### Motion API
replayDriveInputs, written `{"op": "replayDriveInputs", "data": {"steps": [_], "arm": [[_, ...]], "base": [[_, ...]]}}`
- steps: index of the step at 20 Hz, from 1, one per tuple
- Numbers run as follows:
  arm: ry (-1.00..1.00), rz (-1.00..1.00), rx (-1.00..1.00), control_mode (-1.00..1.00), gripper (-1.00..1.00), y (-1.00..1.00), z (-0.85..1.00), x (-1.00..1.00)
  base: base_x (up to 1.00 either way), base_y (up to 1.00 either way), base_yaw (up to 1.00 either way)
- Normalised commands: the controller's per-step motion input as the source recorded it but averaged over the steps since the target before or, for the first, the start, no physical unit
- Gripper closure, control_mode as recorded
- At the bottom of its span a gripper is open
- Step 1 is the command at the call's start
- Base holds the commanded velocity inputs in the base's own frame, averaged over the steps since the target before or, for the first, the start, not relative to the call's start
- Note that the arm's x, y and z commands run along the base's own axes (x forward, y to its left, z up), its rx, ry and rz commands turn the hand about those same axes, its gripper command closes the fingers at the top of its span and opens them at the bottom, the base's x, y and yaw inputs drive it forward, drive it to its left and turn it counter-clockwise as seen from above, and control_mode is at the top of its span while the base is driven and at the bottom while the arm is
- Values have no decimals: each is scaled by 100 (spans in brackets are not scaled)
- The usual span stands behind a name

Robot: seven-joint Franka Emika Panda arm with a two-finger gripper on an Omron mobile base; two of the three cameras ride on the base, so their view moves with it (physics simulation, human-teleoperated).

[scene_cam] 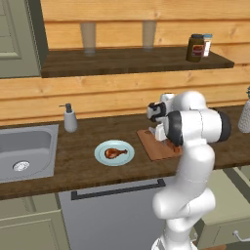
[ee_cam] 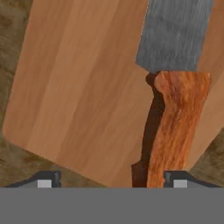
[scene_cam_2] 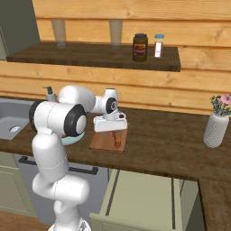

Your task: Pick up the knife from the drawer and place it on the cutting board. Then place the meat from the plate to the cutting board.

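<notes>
While my pincer [ee_cam: 112, 179] hangs over the cutting board [ee_cam: 83, 87], its tips stand spread wide, pinching nothing; the knife [ee_cam: 175, 87] lies at frame right.

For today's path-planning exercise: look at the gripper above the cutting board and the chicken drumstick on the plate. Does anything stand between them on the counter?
Nothing visible does. The gripper hangs over the cutting board, where the knife lies. The drumstick sits on the plate just left of the board, with only bare counter between them. The soap dispenser stands farther back, off that line.
</notes>
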Motion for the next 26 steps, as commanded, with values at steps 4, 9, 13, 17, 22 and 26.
{"op": "replayDriveInputs", "data": {"steps": [4,9,13,17,22,26], "arm": [[0,52,-3,-100,-100,100,8,-48],[0,62,0,-100,-100,98,32,-10],[7,67,9,-100,-100,80,-2,2],[17,51,11,-100,-100,70,-3,6],[16,39,7,-100,-100,65,0,25],[10,40,11,-100,-100,46,-6,25]], "base": [[0,0,0],[0,0,0],[0,0,0],[0,0,0],[0,0,0],[0,0,0]]}}
